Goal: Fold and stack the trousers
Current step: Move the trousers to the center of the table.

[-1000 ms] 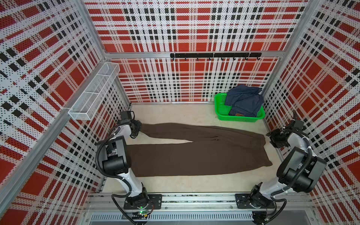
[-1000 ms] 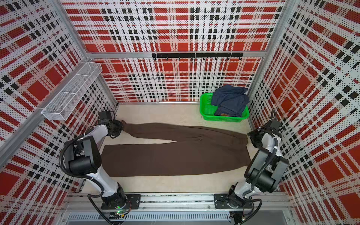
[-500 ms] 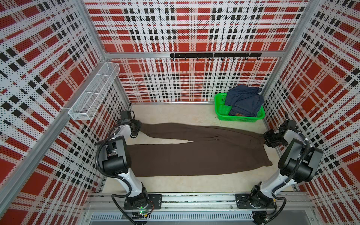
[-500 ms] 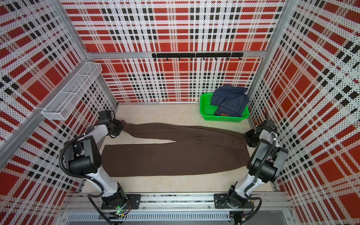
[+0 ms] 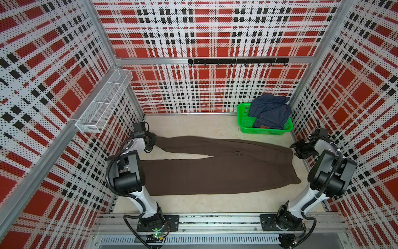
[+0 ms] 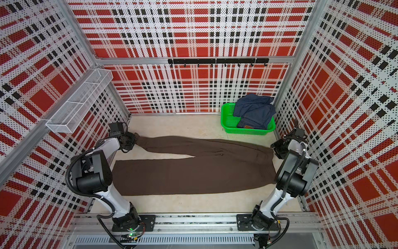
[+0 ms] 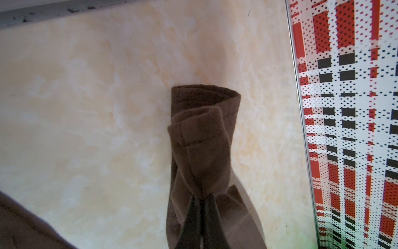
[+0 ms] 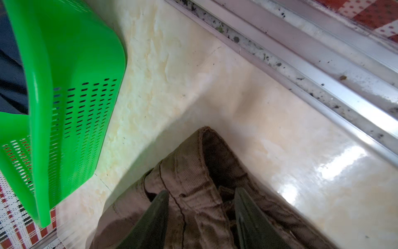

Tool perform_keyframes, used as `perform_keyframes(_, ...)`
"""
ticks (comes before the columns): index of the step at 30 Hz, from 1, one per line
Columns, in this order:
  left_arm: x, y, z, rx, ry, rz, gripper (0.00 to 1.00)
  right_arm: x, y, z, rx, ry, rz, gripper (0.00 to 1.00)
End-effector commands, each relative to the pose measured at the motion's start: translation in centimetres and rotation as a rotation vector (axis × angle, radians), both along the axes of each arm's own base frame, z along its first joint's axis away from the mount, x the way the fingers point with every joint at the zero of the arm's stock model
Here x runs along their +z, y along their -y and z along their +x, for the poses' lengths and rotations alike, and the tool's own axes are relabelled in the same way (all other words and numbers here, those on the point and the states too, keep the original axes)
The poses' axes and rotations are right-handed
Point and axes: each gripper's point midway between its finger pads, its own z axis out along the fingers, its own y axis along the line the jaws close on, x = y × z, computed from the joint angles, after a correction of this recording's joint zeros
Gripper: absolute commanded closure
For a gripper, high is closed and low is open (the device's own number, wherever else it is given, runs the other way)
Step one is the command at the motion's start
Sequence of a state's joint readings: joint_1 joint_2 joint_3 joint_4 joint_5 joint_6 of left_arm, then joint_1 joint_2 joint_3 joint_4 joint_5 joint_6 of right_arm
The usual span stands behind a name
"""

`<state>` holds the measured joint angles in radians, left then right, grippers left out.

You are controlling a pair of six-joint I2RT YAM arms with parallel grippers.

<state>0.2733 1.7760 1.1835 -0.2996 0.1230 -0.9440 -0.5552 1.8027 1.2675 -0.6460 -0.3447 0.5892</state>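
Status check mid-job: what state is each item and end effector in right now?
trousers: unfolded, laid out on the table, legs apart.
left end effector: shut on the far leg's hem.
right end effector: open, astride the waistband.
green basket: upright, part-filled.
jeans: bundled in it, overhanging its rim.

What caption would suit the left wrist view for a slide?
Left gripper shut on the bunched hem of the dark brown trousers, over the pale marbled tabletop.
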Motion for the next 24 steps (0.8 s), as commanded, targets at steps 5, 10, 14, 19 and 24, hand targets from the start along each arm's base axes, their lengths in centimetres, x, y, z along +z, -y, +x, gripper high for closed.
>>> perform_keyframes(5,0.2,0.2,0.5,-0.015,0.004,0.017,1.0,-0.8,-0.8,1.6,0.06,0.015,0.006,0.55)
perform_keyframes(10,0.4,0.5,0.6,-0.02,0.007,0.019,1.0,-0.7,-0.1,2.3,0.083,0.02,-0.037,0.58)
perform_keyframes(14,0.6,0.6,0.8,-0.023,0.007,0.022,1.0,-0.5,0.3,2.9,0.092,0.034,-0.06,0.61)
perform_keyframes(19,0.5,0.6,0.7,-0.024,0.002,0.024,1.0,-1.0,-0.3,3.1,0.11,0.036,-0.039,0.74)
perform_keyframes(24,0.7,0.6,0.8,-0.026,0.005,0.025,1.0,-0.6,-0.4,3.0,0.115,0.042,-0.039,0.86)
